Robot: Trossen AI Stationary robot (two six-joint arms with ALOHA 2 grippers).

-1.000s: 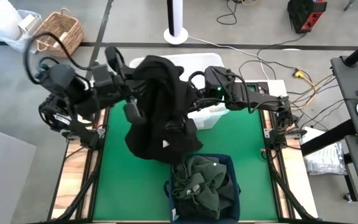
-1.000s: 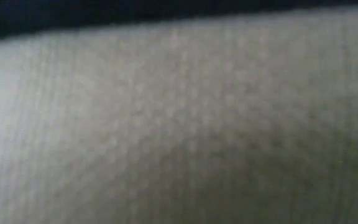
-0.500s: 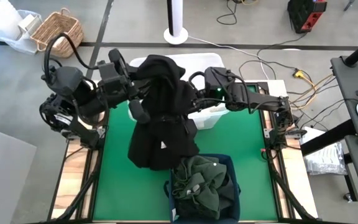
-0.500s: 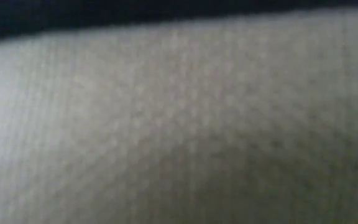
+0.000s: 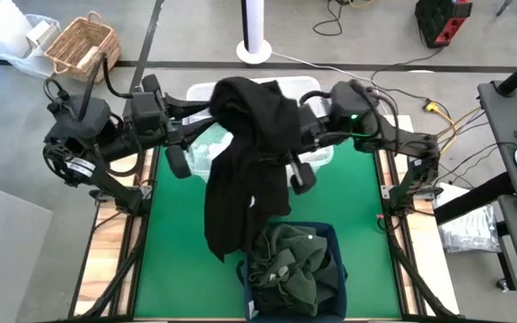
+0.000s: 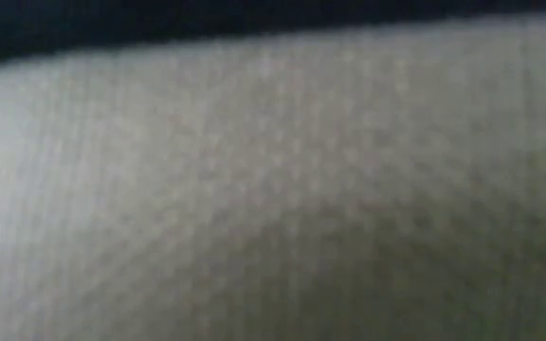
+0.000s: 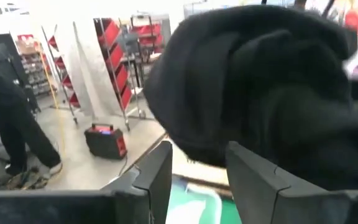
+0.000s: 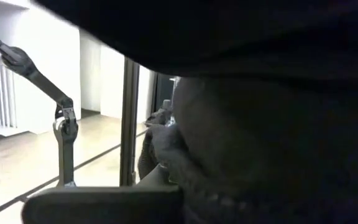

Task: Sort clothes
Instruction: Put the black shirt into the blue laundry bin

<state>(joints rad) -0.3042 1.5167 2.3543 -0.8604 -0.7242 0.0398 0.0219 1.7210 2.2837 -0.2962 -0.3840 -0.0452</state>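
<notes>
Two arms: we see both raised over the green mat.
Black garment: soft, limp, draped long.
Right gripper: clenched on it.
Left gripper: fingers parted, fabric just beyond.
Navy bin: crumpled dark green clothes.

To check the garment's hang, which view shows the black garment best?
The high view: the whole black garment hangs above the green mat. The wrist views show it only in part, close up, with the room beyond; the low view is blocked by pale fabric.
</notes>
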